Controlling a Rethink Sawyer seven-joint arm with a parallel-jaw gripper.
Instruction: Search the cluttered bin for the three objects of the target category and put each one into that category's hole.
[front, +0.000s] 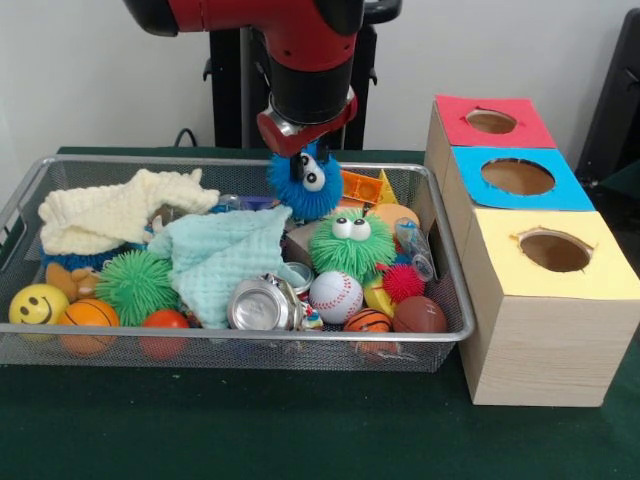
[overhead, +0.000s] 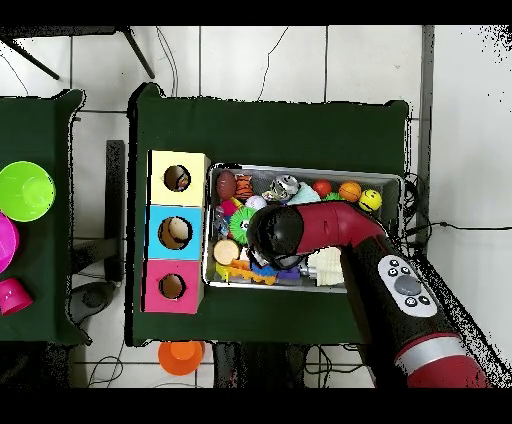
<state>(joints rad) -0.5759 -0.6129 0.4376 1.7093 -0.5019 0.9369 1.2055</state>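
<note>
The wire mesh bin (front: 240, 338) stands on the green table and is full of toys; it also shows in the overhead view (overhead: 300, 168). No printed cloth bundle shows in either view. The yellow-ringed hole (front: 554, 250) tops the largest wooden box, right of the bin, and shows in the overhead view (overhead: 177, 178) too. My gripper (front: 303, 172) hangs over the bin's far middle, shut on a blue fuzzy ball with eyes (front: 305, 190), held just above the clutter. In the overhead view my arm (overhead: 300, 232) hides the gripper.
A cream cloth (front: 110, 210) and a mint cloth (front: 225, 255) cover the bin's left and middle. A green fuzzy ball (front: 350, 245), a baseball (front: 335, 295), a crushed can (front: 260, 305) and small balls lie around them. Blue-ringed (front: 517, 176) and red-ringed (front: 491, 121) holes sit behind the yellow one.
</note>
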